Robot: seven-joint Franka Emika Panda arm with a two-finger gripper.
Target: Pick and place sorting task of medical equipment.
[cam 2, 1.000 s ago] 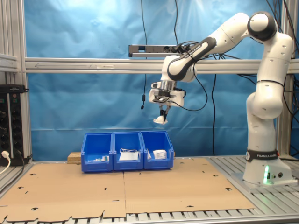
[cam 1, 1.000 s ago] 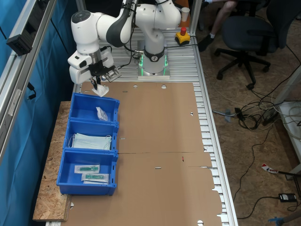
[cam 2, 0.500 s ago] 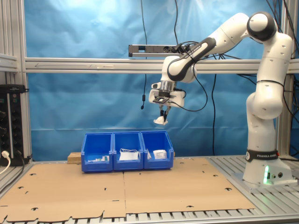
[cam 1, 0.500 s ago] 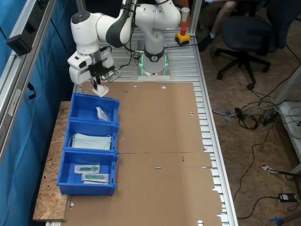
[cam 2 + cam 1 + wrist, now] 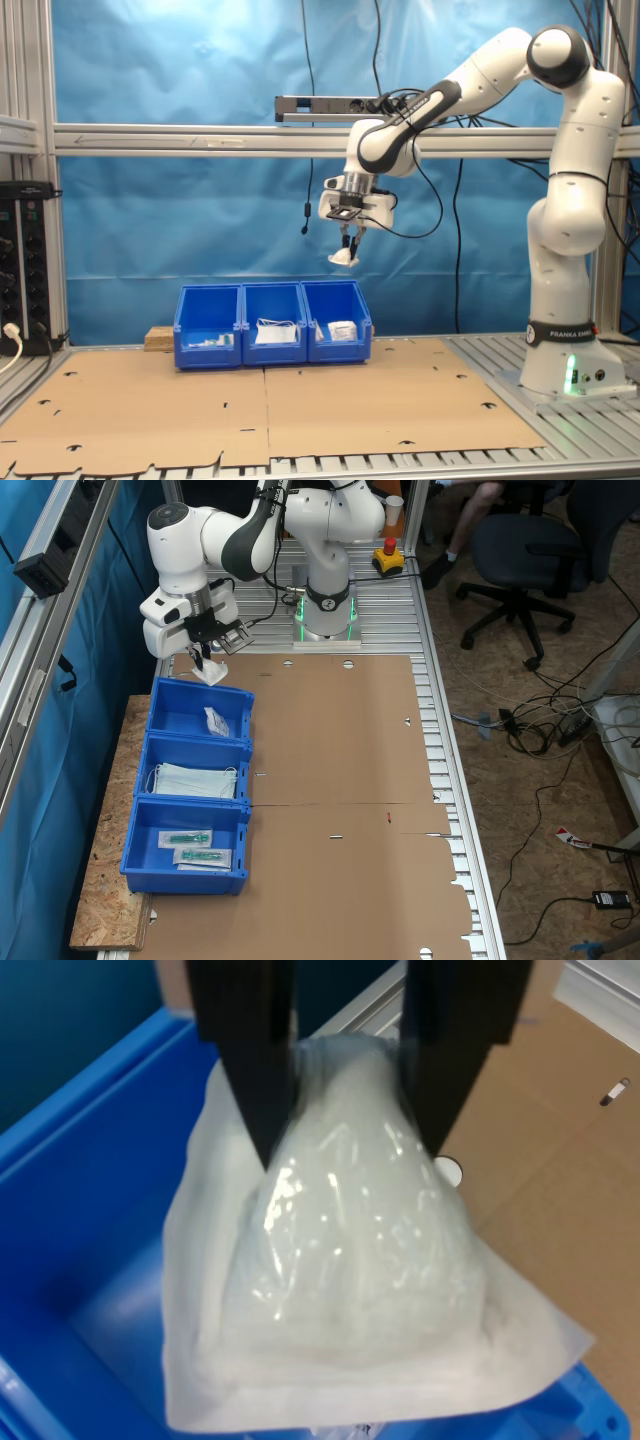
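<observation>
My gripper (image 5: 204, 660) hangs high above the blue bin (image 5: 172, 712) nearest the robot base, shut on a small white crinkly packet of medical equipment (image 5: 214, 671). In the second exterior view the gripper (image 5: 347, 243) holds the packet (image 5: 343, 259) well above the bin (image 5: 338, 352) at the row's end. Up close in the wrist view, the two black fingers (image 5: 247, 1060) pinch the packet (image 5: 350, 1290) at its top, with the blue bin (image 5: 90, 1220) below. Another white packet (image 5: 216, 720) lies inside that bin.
The middle bin (image 5: 160, 752) holds pale blue face masks (image 5: 195, 780). The far bin (image 5: 140, 852) holds clear packs with green contents (image 5: 190, 838). Brown cardboard (image 5: 340, 780) covers the table. A person's leg and an empty office chair (image 5: 520, 540) are at the first exterior view's top right.
The gripper with the packet has shifted slightly toward the first exterior view's left. Nothing else moved.
</observation>
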